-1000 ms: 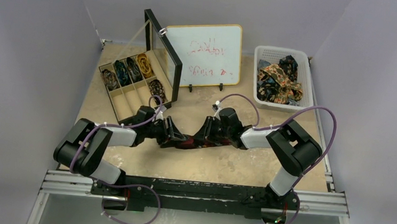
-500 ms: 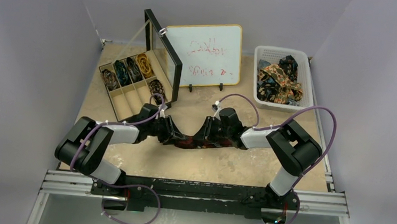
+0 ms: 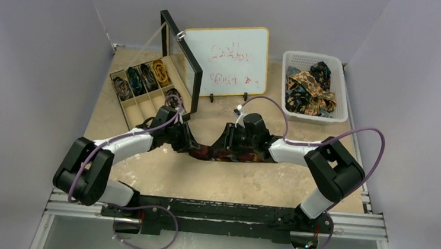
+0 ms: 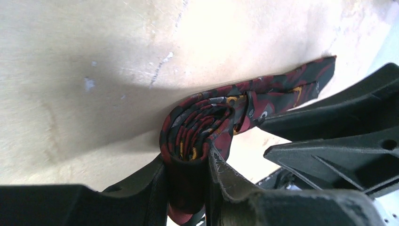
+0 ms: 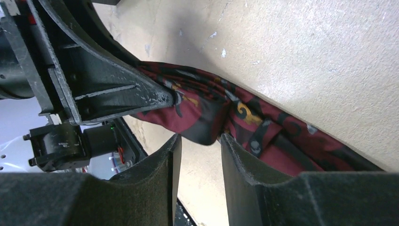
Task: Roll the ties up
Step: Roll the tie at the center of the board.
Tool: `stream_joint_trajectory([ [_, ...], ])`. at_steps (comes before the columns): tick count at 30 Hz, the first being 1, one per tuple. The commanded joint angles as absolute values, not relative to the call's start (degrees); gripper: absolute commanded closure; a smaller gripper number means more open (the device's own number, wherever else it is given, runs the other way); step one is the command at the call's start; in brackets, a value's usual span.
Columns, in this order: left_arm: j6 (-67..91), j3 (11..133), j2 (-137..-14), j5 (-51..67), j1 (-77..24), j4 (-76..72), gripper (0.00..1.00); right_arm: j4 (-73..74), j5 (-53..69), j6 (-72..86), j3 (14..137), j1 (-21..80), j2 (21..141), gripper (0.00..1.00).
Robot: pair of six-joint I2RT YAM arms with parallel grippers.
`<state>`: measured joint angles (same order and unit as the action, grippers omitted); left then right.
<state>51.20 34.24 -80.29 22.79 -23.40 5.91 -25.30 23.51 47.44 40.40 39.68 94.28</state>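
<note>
So the maroon tie [image 3: 211, 154] was lying on the table [image 3: 231, 182] around the middle, stretched left to right. The left gripper [image 3: 186, 141] was clamped on the tie's left end, which was wound into a small coil [image 4: 197, 127]. In the left wrist view that coil sat squeezed right between both fingers, with the loose strip running off along the table. The right gripper [image 3: 224, 144] was over the tie near the coil with its jaws apart. From its wrist camera the tie lay just past the fingertips, one fold dipping toward the gap, not pinched. Rolled ties [image 3: 144, 77] sat in the divided box [image 3: 125, 108] far left, and loose ties [image 3: 310, 87] in the white basket [image 3: 313, 55] far right.
</note>
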Motion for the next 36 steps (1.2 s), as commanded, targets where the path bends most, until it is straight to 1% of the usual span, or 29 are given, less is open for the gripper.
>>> stream_joint_trajectory([
  [1,46.28,39.04,-76.47,13.93,-23.88,16.97,0.76,-25.20,23.95,46.23,41.92,39.69,93.15,0.60],
  [10,42.45,46.05,-74.30,0.72,-25.14,28.82,0.76,-25.69,24.83,46.58,41.66,39.64,93.03,0.60],
  [18,39.86,51.33,-76.11,-9.37,-28.61,34.33,0.77,-24.69,24.85,46.28,41.71,39.66,92.42,0.60],
  [21,39.41,52.34,-77.07,-11.48,-30.30,34.75,0.77,-25.74,25.03,46.63,41.78,39.64,92.86,0.61],
  [26,39.83,53.48,-78.43,-13.75,-32.01,35.12,0.77,-33.34,29.24,50.93,43.47,40.18,96.24,0.68],
  [31,40.52,53.39,-80.13,-15.37,-32.73,35.48,0.78,-33.01,29.00,51.60,50.52,42.14,103.50,0.72],
  [36,40.99,53.18,-80.71,-16.85,-33.47,35.80,0.78,-35.34,29.55,53.78,53.21,42.73,108.47,0.75],
])
